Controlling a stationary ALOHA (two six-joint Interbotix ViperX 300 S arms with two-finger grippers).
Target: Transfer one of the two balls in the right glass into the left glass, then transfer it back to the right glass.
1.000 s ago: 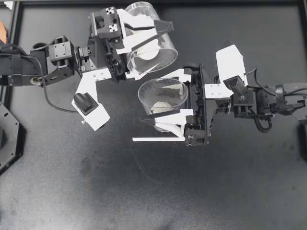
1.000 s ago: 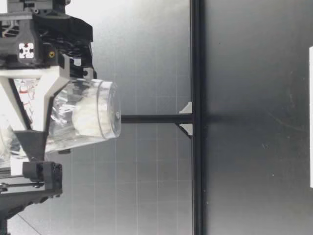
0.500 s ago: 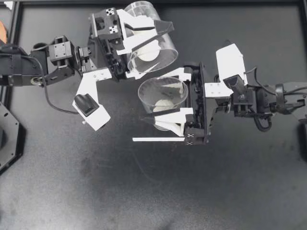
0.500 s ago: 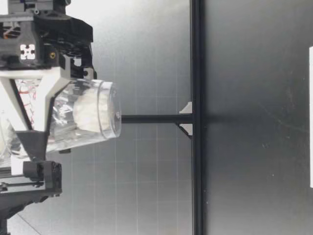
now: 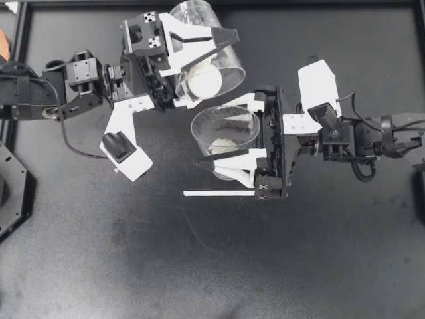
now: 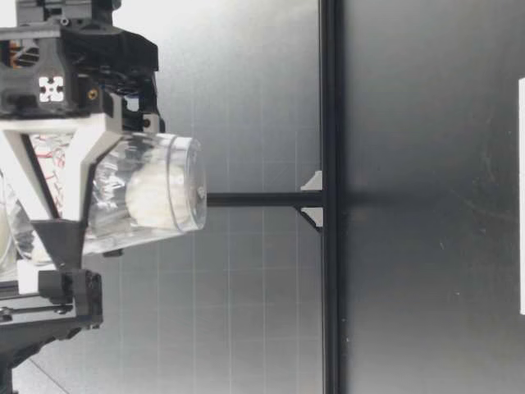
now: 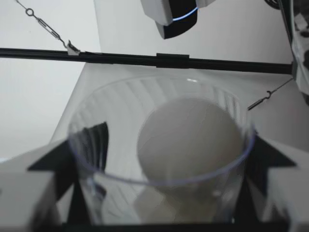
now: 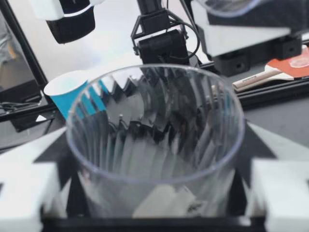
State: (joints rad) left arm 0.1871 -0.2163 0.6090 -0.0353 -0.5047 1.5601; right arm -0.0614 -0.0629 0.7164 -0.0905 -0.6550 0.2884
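Note:
My left gripper [image 5: 214,66] is shut on a clear ribbed glass [image 5: 199,40], held above the table and tipped so its mouth faces down toward the other glass. A white ball [image 5: 204,80] lies just inside its rim; in the left wrist view the ball [image 7: 190,140] fills much of the glass [image 7: 96,159]. My right gripper [image 5: 223,133] is shut on a second clear glass [image 5: 226,125], mouth up, just below the tipped one, with a white ball [image 5: 222,145] at its bottom. The low view shows this right glass [image 6: 107,205] held above the table, its ball [image 6: 152,197] near the base.
A white strip [image 5: 219,193] lies flat on the dark table [image 5: 199,266] beside my right gripper. Black frame rails [image 5: 299,3] run along the table's far edge. Beyond the table, the right wrist view shows a blue cup [image 8: 72,89] and a red paddle [image 8: 289,65].
The ball in the left glass has rolled from deeper inside toward the rim as that glass tipped a little more. The right glass has barely moved.

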